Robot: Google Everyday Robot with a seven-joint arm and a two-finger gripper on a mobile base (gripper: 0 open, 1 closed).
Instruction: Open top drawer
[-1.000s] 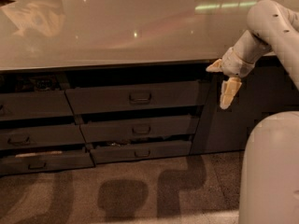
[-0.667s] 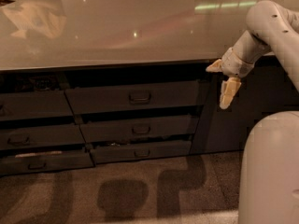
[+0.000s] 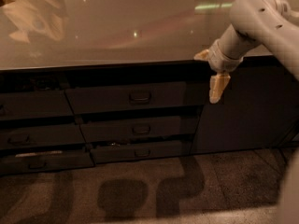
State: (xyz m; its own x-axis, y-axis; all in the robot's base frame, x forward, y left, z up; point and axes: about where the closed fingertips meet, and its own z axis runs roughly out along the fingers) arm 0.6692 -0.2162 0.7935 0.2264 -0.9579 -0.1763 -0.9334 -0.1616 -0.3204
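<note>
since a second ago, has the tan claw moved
Yes, the tan claw has shifted slightly left, toward the rectangular handle on the dark grey top drawer.

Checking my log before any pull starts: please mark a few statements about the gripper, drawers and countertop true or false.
1. The gripper hangs right of the top drawer. True.
2. The gripper touches the drawer's handle. False: it is apart, to the handle's right.
3. A middle drawer and a bottom drawer sit below the top drawer. True.
4. A crumpled object lies at the countertop's right end. False: it lies at the left end.
</note>
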